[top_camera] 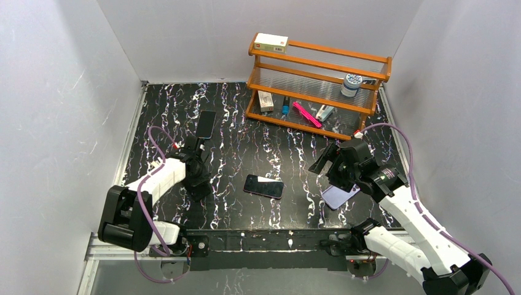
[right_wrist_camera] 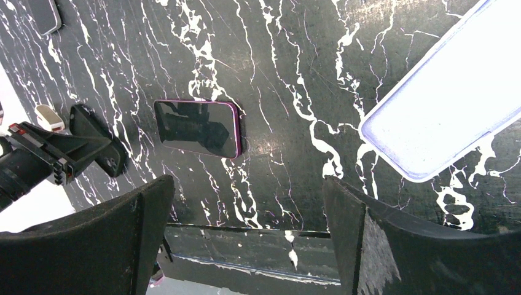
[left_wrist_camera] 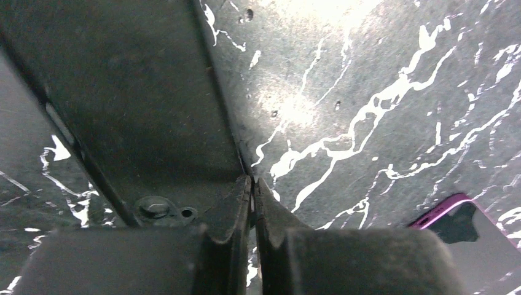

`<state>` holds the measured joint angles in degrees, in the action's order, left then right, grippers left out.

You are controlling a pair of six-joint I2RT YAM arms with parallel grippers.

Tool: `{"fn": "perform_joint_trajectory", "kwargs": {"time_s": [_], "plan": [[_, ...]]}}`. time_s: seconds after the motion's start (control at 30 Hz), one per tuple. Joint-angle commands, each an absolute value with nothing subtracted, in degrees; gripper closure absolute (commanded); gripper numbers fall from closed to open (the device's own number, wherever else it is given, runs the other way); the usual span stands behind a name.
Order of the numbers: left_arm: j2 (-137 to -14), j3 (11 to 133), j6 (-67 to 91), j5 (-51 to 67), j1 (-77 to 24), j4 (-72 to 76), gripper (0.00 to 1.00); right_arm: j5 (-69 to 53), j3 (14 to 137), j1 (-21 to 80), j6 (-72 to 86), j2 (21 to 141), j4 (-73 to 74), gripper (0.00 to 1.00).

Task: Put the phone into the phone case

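The phone point(top_camera: 263, 185), black glass with a magenta-purple rim, lies flat mid-table; it also shows in the right wrist view point(right_wrist_camera: 196, 128), and one corner of it shows in the left wrist view point(left_wrist_camera: 467, 224). The pale lavender phone case point(top_camera: 339, 196) lies flat to its right, partly under my right gripper, and is bright in the right wrist view point(right_wrist_camera: 448, 117). My right gripper point(top_camera: 332, 174) hovers above the case's far end, jaws wide open and empty point(right_wrist_camera: 246, 203). My left gripper point(top_camera: 199, 189) is shut on the edge of a black phone case, tips down at the table left of the phone point(left_wrist_camera: 252, 181).
A second black phone point(top_camera: 206, 124) lies at the back left and shows in the right wrist view point(right_wrist_camera: 43, 13). An orange wire rack point(top_camera: 316, 80) with a box, a spool and small items stands at the back right. White walls enclose the black marbled table point(top_camera: 246, 147).
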<state>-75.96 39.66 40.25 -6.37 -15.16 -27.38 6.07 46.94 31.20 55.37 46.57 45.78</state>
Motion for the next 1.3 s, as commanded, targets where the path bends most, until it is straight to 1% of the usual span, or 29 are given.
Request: {"fn": "perform_joint_trajectory", "kwargs": {"time_s": [0.0,0.23,0.4,0.67,0.8,0.87,0.93,0.97,1.0,1.1,1.17,1.2,1.27], "plan": [[-72.64,36.99,47.69,-3.36,-14.90,-26.31,1.00,7.05,46.85,31.38,55.81,46.23,46.55,0.02],[-69.90,35.31,59.63,-1.59,-14.93,-22.43,1.00,7.29,46.93,31.42,55.94,44.63,48.17,0.02],[-71.02,33.99,69.20,-0.01,-14.84,-16.58,1.00,7.31,47.01,31.34,56.42,43.29,47.85,0.02],[-72.34,32.90,82.61,-2.33,-14.85,-10.33,1.00,5.47,48.19,31.40,56.43,43.79,47.13,0.01],[-71.81,29.68,90.03,-2.97,-14.85,-3.88,1.00,5.42,49.30,31.40,55.48,43.99,47.19,0.01],[-72.31,29.18,91.36,-2.65,-14.85,-2.42,1.00,5.61,49.03,31.46,55.46,43.96,47.00,0.01],[-73.03,30.35,89.99,-1.78,-14.85,-2.37,0.90,4.89,48.37,31.38,55.83,43.80,46.36,0.01],[-73.18,31.18,88.48,-1.38,-14.81,-2.57,0.83,4.16,47.93,31.41,55.91,43.77,45.88,0.01],[-73.16,32.11,86.66,-0.92,-14.85,-3.12,0.73,3.28,47.45,31.38,56.23,43.77,45.28,0.01],[-72.60,35.79,79.48,-0.39,-14.83,-6.90,0.54,0.45,45.72,31.38,57.34,43.92,43.22,0.01],[-72.27,38.09,73.98,-0.06,-14.90,-9.41,0.46,-3.07,44.48,31.42,58.19,44.15,41.40,0.01],[-72.25,39.05,71.24,-0.03,-14.92,-10.12,0.44,-4.22,43.80,31.40,58.65,44.33,40.53,0.01],[-72.71,40.67,64.98,3.87,-14.92,-10.95,0.42,-6.76,42.18,31.45,59.96,44.93,38.41,0.01]]}}
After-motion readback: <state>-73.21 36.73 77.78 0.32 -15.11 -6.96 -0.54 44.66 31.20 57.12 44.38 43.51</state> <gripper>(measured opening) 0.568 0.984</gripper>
